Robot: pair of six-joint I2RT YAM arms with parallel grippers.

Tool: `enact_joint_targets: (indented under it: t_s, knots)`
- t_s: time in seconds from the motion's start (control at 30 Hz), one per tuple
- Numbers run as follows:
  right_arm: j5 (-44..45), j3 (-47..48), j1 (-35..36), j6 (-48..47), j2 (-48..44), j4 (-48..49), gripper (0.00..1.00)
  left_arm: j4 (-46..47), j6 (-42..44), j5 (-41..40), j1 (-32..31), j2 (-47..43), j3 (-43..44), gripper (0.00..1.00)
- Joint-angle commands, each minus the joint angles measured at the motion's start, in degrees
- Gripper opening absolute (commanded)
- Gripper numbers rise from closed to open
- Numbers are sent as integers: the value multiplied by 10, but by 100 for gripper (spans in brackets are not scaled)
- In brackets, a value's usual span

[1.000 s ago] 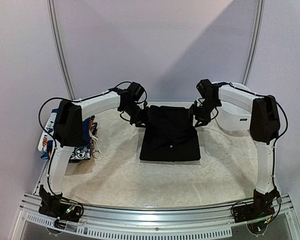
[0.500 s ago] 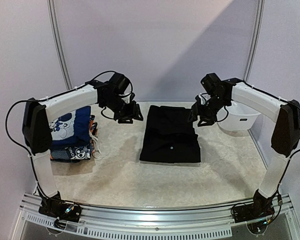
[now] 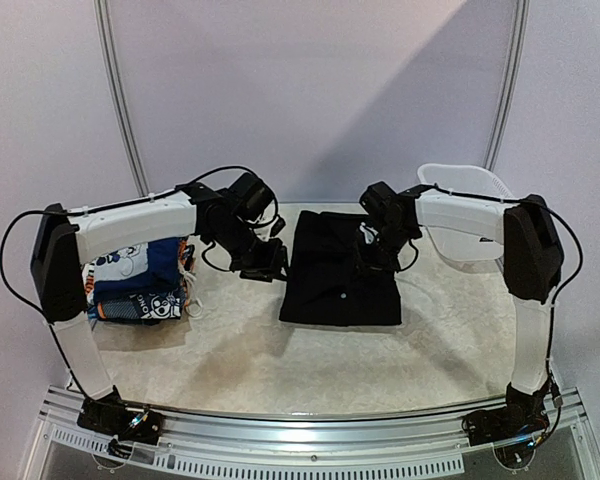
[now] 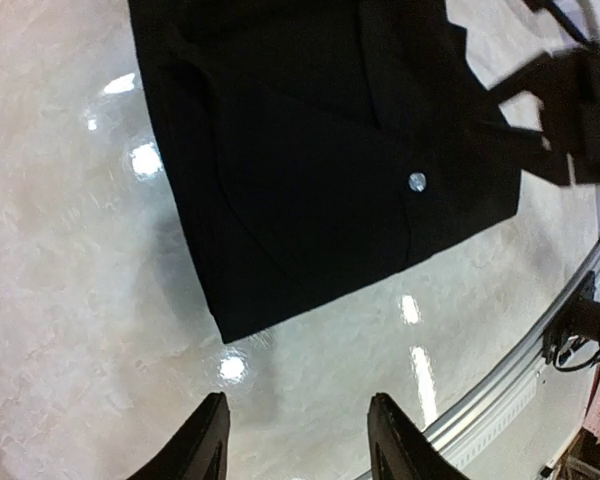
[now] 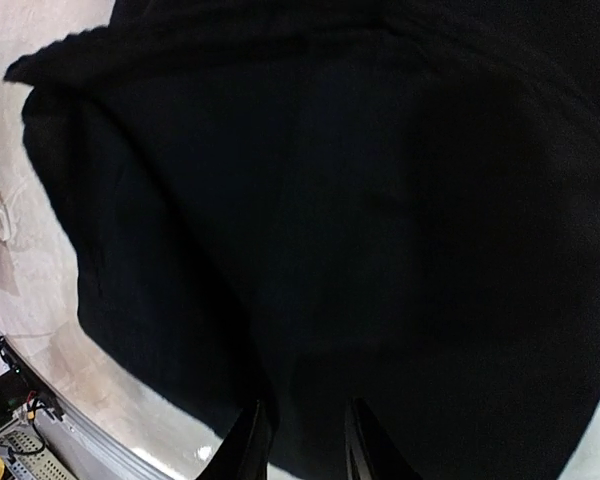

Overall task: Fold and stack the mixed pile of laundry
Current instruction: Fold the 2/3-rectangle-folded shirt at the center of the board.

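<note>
A large black garment (image 3: pixel 340 270) lies folded into a rectangle at the table's middle, a small pale button (image 4: pixel 417 181) showing on it. My left gripper (image 3: pixel 264 263) hovers beside its left edge, open over bare table in the left wrist view (image 4: pixel 298 445), near the cloth's corner (image 4: pixel 230 320). My right gripper (image 3: pixel 372 258) hangs over the garment's right part. Its fingers (image 5: pixel 250 445) stand a narrow gap apart above the black cloth (image 5: pixel 330 200), and a fold shows between them. Folded pieces of the laundry pile (image 3: pixel 135 280), navy and blue cartoon-print, sit stacked at the far left.
A white plastic tub (image 3: pixel 470 215) stands at the back right behind the right arm. A white cord (image 3: pixel 190 290) lies beside the stack. The aluminium rail (image 3: pixel 310 425) runs along the near edge, and the table top (image 3: pixel 310 370) is pale marbled.
Both grippers left the garment's far edge, swung outward, then came back nearer its sides. The right one now hangs over the cloth with its jaws narrowed. The garment lies unchanged.
</note>
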Motion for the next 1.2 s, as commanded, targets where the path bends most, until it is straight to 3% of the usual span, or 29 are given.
enact_joint_targets:
  t_s: [0.0, 0.2, 0.4, 0.53, 0.63, 0.83, 1.17]
  knots:
    - [10, 79, -9, -21, 66, -12, 27, -10, 13, -9, -31, -30, -31, 47]
    - [12, 225, -41, -27, 171, -41, 30, -10, 2, -13, -53, -48, -59, 46]
    - [15, 316, -63, -33, 181, -54, 45, -24, 2, -27, -52, -49, -56, 44]
    - [19, 241, -52, -60, 105, -33, 51, -24, -2, -31, -50, -25, -42, 42]
    - [36, 133, -45, -69, 50, -16, 53, -19, -5, -31, -47, 5, -13, 41]
    - [48, -56, -44, -20, -109, 40, 55, 2, -18, -14, -19, 87, 53, 40]
    - [98, -230, -43, 47, -346, 8, 57, -14, -1, -15, 19, 185, 134, 37]
